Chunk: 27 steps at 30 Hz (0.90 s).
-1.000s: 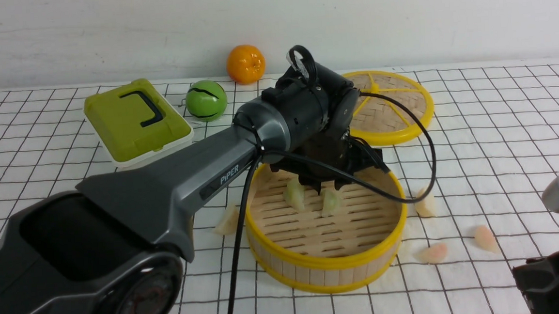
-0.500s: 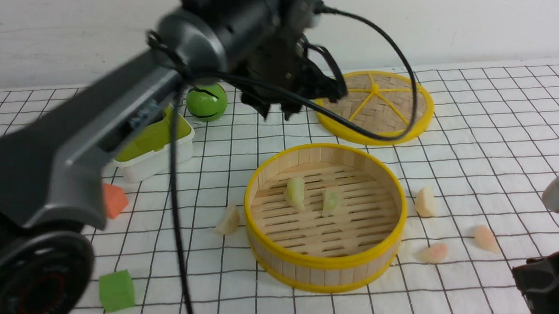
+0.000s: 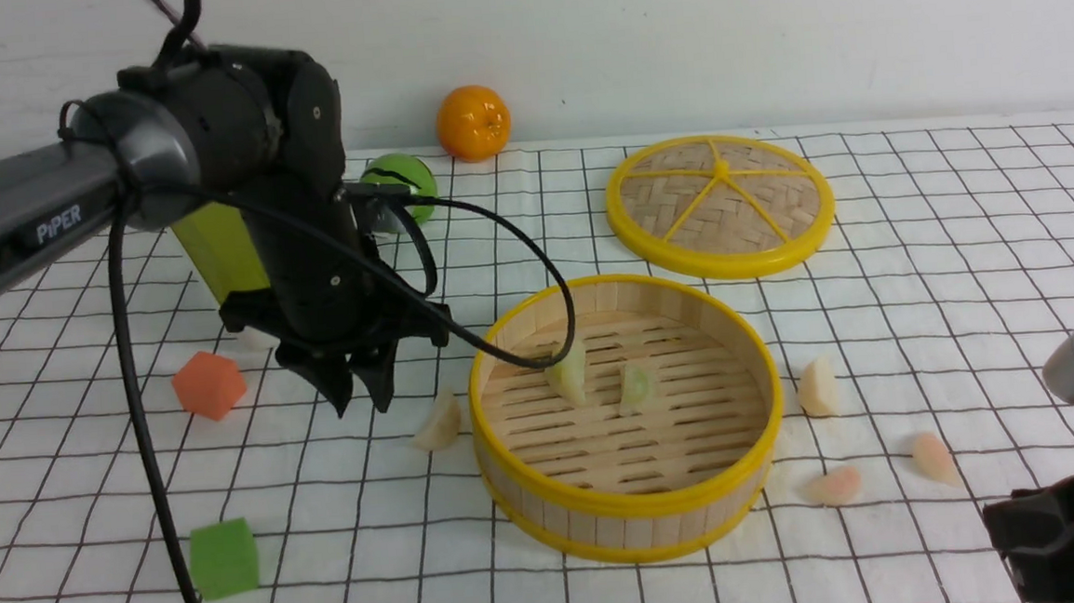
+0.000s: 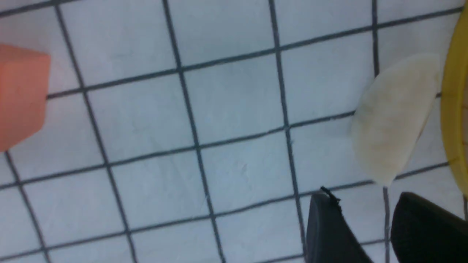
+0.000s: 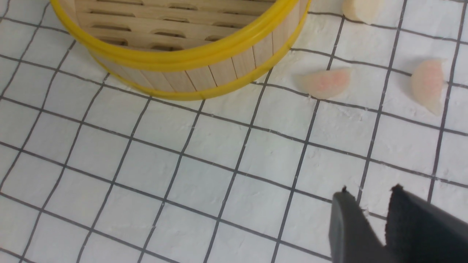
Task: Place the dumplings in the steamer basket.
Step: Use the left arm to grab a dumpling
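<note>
Front view, your stock from left to right on the checked cloth.

- Green cube at the near edge; orange cube farther back, well apart from it.
- Your left gripper hangs above the cloth between the orange cube and the steamer basket. Its tips point down, and its jaws are parted a little with nothing between them.
- Lime box, partly hidden behind that arm; green ball beside it; orange by the wall.
- Cream dumpling on the cloth, just outside the basket's left wall. In the left wrist view it lies near your fingertips, not touching them.
- Steamer basket, centre, upright and uncovered. It holds two pale green dumplings, close together on the slatted floor toward the back.
- Lid, flat on the cloth behind the basket.
- Second cream dumpling, outside, just right of the basket.
- Two pink dumplings on the cloth nearer you, apart from each other.
- Your right gripper, low at far right. The right wrist view shows its jaws narrowly parted and empty over bare cloth.
</note>
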{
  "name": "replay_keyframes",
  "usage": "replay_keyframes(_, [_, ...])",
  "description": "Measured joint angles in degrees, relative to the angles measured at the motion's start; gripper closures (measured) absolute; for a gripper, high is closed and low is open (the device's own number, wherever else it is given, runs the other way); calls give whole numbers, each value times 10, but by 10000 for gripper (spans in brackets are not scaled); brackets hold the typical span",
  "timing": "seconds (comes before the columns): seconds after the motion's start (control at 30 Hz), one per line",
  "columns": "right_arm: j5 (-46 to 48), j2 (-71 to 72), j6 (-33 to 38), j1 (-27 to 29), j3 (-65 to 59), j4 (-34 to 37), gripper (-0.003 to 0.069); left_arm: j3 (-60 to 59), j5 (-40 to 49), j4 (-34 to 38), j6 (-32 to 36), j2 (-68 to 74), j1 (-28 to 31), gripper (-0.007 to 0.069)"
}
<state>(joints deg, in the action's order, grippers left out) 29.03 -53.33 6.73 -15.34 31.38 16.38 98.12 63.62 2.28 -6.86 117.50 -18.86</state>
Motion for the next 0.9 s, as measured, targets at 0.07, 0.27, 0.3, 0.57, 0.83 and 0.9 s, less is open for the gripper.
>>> replay_keyframes(0.07, [-1, 0, 0, 0, 0, 0, 492, -6, -29, 14, 0, 0, -1, 350])
replay_keyframes(0.27, [-1, 0, 0, 0, 0, 0, 492, -8, -67, 41, 2, 11, -1, 309])
replay_keyframes(0.3, [-1, 0, 0, 0, 0, 0, 492, -8, -68, 43, 5, 17, -2, 307])
replay_keyframes(0.57, [-1, 0, 0, 0, 0, 0, 484, -9, -78, 63, 13, 56, -7, 300])
replay_keyframes(0.83, [-1, 0, 0, 0, 0, -1, 482, -9, -103, 73, 14, 61, -7, 306])
replay_keyframes(0.9, [-1, 0, 0, 0, 0, -1, 482, -9, -111, 73, 15, 62, -7, 347])
